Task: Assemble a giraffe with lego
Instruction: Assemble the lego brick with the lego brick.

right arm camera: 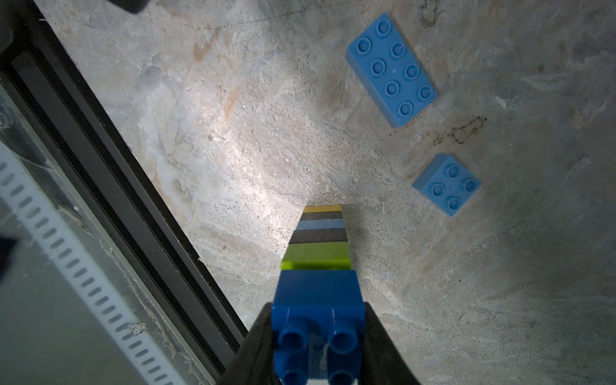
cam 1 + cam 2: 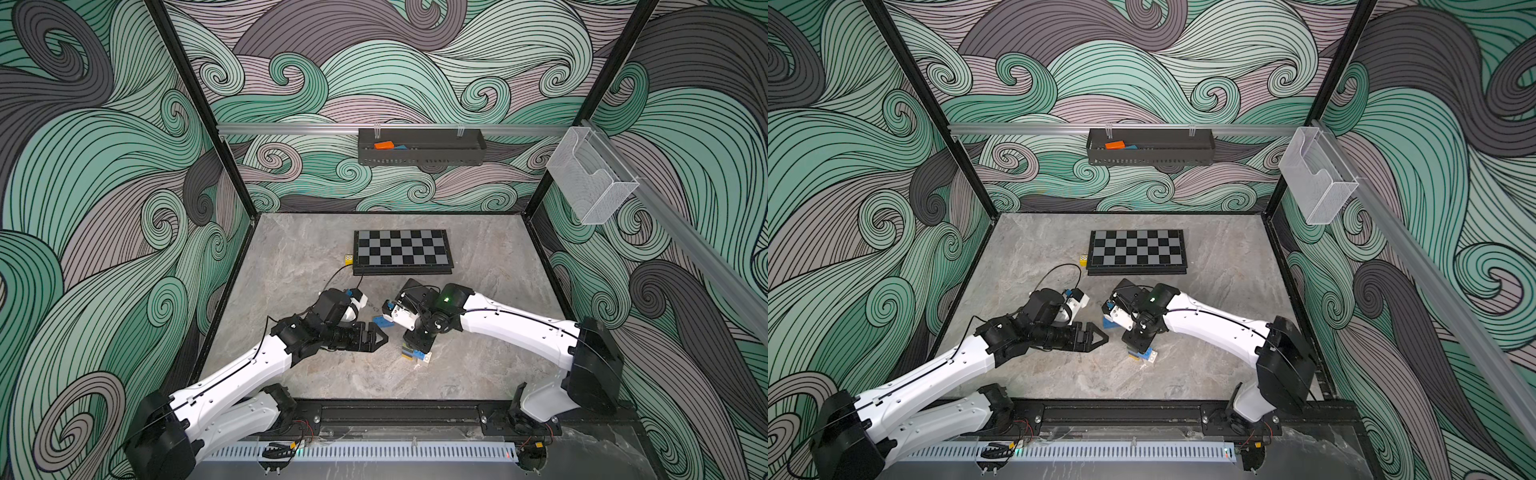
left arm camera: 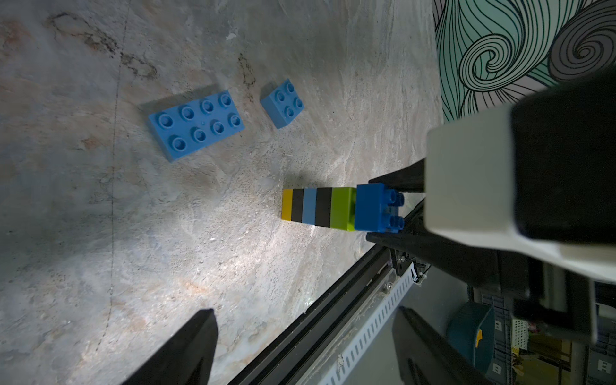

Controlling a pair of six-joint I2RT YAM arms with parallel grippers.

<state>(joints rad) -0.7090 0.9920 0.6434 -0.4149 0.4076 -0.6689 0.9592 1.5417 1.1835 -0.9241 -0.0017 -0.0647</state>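
Observation:
The giraffe (image 3: 320,208) stands upright on the table as a slim stack: yellow, black, light blue, black and lime green, with a dark blue brick (image 1: 316,293) on top. My right gripper (image 1: 316,308) comes down from above, shut on that dark blue top brick. Both top views show the stack's base (image 2: 411,354) (image 2: 1139,354) under the right gripper (image 2: 415,338), with a white brick (image 2: 426,359) at its foot. Loose lego lies nearby: a long blue brick (image 3: 196,125) (image 1: 391,70) and a square blue brick (image 3: 282,103) (image 1: 446,185). My left gripper (image 3: 305,313) (image 2: 384,338) hovers open and empty, left of the stack.
A folded chessboard (image 2: 402,249) lies at the back of the table with a small yellow die (image 2: 349,259) beside its left edge. A black wall tray (image 2: 419,156) holds an orange block (image 2: 383,145). A clear bin (image 2: 590,174) hangs on the right wall. A black rail (image 2: 395,411) borders the front.

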